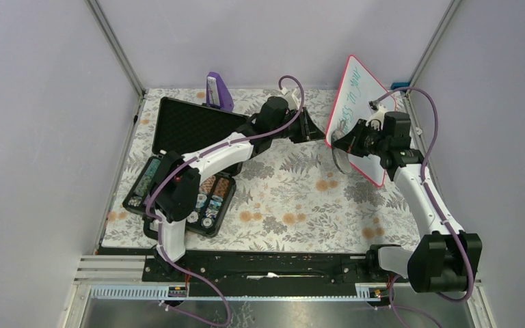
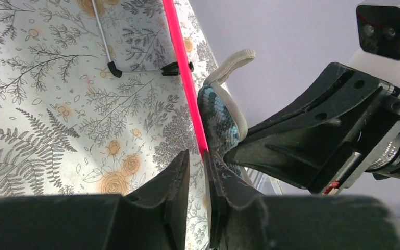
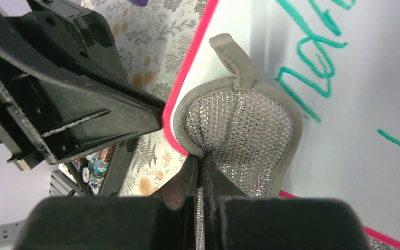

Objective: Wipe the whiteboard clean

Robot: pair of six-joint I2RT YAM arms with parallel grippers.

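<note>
The whiteboard (image 1: 362,89) edge is being pinched by the left jaws, a mesh pad (image 3: 242,130) by the right jaws.

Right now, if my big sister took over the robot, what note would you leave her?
Left end effector: shut on the whiteboard at its pink rim, holding it up on edge.
Right end effector: shut on a gray mesh pad, which is against the board's face near the rim.
Done: board raised, pad in place.
Left: green writing shows on the board; wipe it off.
</note>
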